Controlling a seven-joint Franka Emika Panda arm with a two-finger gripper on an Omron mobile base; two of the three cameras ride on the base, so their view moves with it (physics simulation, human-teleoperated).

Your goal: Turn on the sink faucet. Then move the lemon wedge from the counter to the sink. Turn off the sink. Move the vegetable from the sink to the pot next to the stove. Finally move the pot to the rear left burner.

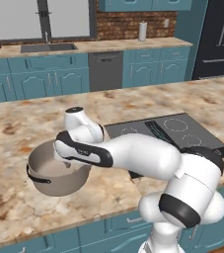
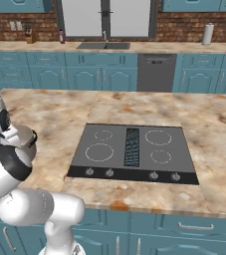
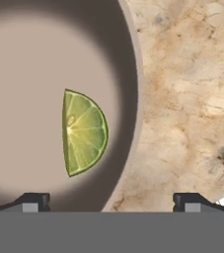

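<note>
gripper (image 3: 111,202): jaws wide apart, nothing in them, hanging right over the pot | lemon wedge (image 3: 84,132): lying flat on the pot's floor | pot (image 1: 54,173): on the marbled tabletop (image 1: 24,123), left of the stove (image 2: 134,147) | stove: burners bare | way back: sink (image 2: 103,46) with its sink faucet (image 2: 104,35) on the rear counter

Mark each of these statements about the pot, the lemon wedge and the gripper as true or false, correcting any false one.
1. The lemon wedge lies inside the pot. True.
2. The pot sits on a burner of the stove. False: it stands on the counter beside the stove.
3. The gripper is open above the pot. True.
4. The gripper holds the wedge. False: the wedge lies free on the pot's floor.
</note>
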